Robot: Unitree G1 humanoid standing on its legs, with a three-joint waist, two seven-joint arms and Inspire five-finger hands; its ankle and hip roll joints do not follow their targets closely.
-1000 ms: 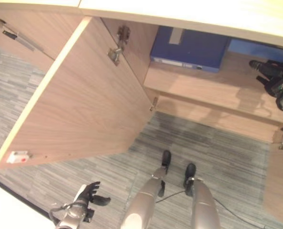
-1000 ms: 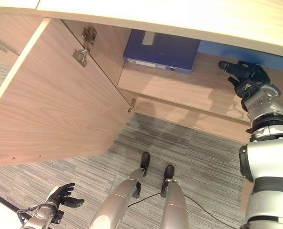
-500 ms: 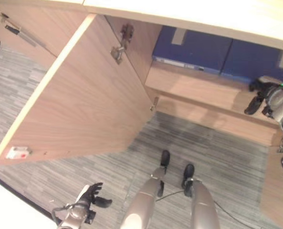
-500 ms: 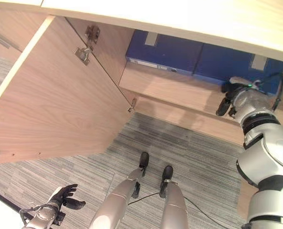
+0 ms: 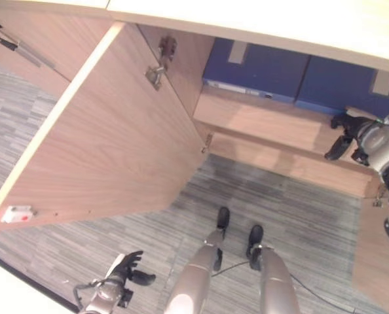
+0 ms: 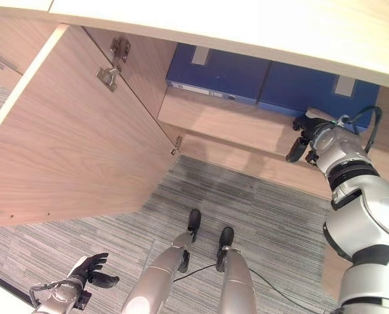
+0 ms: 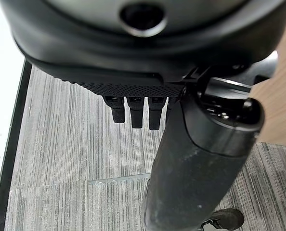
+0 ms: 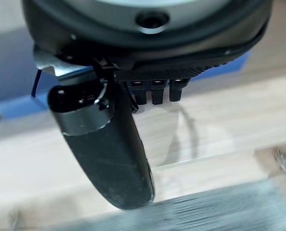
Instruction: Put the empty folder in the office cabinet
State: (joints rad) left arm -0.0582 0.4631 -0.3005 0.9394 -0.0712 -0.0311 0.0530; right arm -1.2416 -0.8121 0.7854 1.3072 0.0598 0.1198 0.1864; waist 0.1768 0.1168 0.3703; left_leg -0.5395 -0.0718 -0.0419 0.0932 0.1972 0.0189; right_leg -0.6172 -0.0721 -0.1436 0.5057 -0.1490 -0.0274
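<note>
While the wooden cabinet door (image 5: 109,131) stands swung wide open toward the robot's left, two blue folders lie side by side on the cabinet shelf (image 6: 227,121); the left folder (image 6: 217,72) sits deeper toward the hinged side, and the right folder (image 6: 319,91) lies just beside it, touching or nearly so along their shared edge; the right hand (image 6: 304,139) hangs at the front edge of the shelf, just below the right folder and apart from it, holding nothing; in the right wrist view its fingers (image 8: 155,91) point straight and its thumb juts forward over the pale shelf board, with blue showing behind; the left hand (image 5: 130,269) hovers low over the grey striped carpet (image 5: 299,209), well apart from the cabinet, its fingers loosely spread and empty; the left wrist view shows its fingers (image 7: 133,113) relaxed above the carpet; two metal hinges (image 5: 156,73) sit on the inner side of the door
</note>
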